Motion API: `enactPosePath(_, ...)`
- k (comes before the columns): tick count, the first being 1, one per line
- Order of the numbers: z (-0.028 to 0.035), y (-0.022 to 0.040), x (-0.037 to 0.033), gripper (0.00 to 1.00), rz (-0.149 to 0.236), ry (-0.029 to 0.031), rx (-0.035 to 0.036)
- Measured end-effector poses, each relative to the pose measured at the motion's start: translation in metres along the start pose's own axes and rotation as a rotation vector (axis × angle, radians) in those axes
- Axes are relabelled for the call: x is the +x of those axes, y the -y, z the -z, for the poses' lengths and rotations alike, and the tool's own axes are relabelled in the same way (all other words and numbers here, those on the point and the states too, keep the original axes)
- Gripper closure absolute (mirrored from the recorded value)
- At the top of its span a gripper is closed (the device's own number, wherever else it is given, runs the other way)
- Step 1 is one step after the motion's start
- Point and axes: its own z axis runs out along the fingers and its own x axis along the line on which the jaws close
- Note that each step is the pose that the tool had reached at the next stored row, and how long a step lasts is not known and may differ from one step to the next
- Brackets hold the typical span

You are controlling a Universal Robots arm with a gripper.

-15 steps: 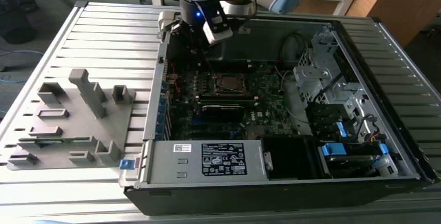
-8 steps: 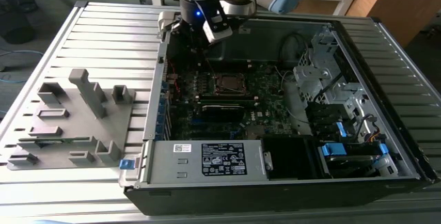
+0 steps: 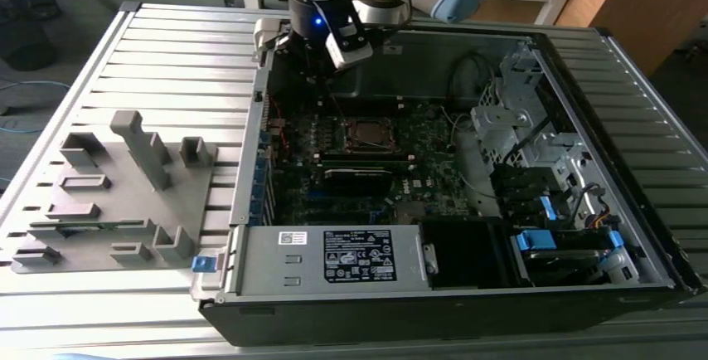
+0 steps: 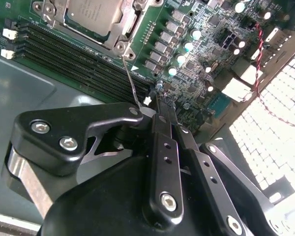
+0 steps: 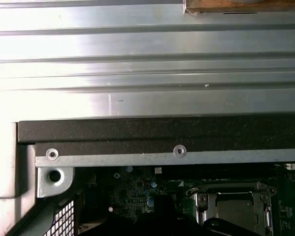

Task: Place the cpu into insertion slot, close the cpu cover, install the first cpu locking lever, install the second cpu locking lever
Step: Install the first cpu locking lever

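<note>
- The fingers [image 4: 162, 132] are drawn narrow, with nothing seen clamped between them.
- The cpu [image 4: 96, 14] lies just beyond the fingertips, framed by the lowered cpu cover [image 4: 125, 32].
- The wire locking lever [image 4: 130, 81] ends beside the fingertips. It is judged light, springy and slippery, and best taken at its free end.

The computer case [image 3: 443, 314] lay on the slatted table [image 3: 166, 53], the fixture tray [image 3: 111, 202] beside it on the exterior view's left. Inside, the cpu [image 3: 366, 132] sat mid-board under the cpu cover [image 4: 119, 35], memory slots [image 3: 356, 159] just nearer, the power supply [image 3: 332, 256] nearest, drive bays [image 3: 531, 144] right
</note>
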Motion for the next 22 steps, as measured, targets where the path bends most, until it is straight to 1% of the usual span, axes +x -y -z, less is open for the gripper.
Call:
enactPosePath(13, -0.0005, -0.0040, -0.0009, 0.89, 0.000, 0.0000, -0.0003)
enactPosePath(22, -0.0007, -0.0045, -0.0086, 0.89, 0.000, 0.0000, -0.0003)
